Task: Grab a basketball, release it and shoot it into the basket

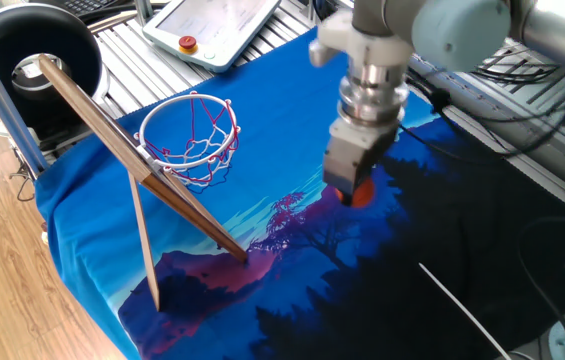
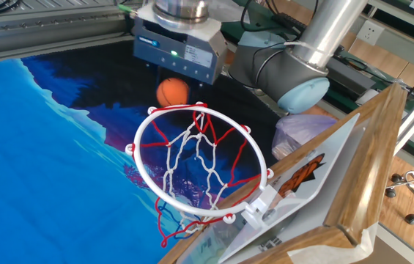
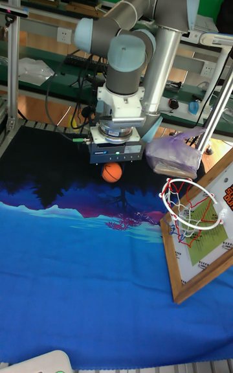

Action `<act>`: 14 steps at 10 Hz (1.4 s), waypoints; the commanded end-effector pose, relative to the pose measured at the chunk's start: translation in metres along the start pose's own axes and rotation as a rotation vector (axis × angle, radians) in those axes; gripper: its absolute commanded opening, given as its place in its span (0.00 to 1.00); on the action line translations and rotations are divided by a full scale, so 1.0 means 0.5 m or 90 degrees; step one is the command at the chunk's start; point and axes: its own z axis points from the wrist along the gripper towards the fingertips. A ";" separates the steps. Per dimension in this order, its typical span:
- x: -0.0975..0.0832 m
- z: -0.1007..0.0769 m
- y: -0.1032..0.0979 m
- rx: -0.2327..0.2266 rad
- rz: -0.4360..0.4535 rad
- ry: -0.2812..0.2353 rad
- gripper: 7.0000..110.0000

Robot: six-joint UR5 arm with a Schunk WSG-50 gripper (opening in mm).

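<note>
Basketball (image 3: 112, 172) held directly under pincer (image 3: 113, 164), above cloth (image 3: 77, 263).

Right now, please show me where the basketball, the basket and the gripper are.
basketball (image 2: 172, 92), the other fixed view, middle of the orange ball.
basket (image 2: 140, 133), the other fixed view, white rim.
gripper (image 3: 113, 163), tall fixed view, between its fingertips.

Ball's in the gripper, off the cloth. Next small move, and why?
Probably carry it sideways toward the basket before letting go. The basketball hangs under the gripper, clear of the blue cloth, but well short of the hoop; a release here would likely miss.
</note>
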 end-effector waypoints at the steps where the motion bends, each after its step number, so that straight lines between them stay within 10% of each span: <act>1: -0.028 -0.024 -0.027 0.027 -0.009 -0.010 0.00; 10: -0.054 -0.026 -0.044 0.049 0.012 -0.044 0.00; 14: -0.020 -0.027 -0.062 0.072 0.020 -0.001 0.00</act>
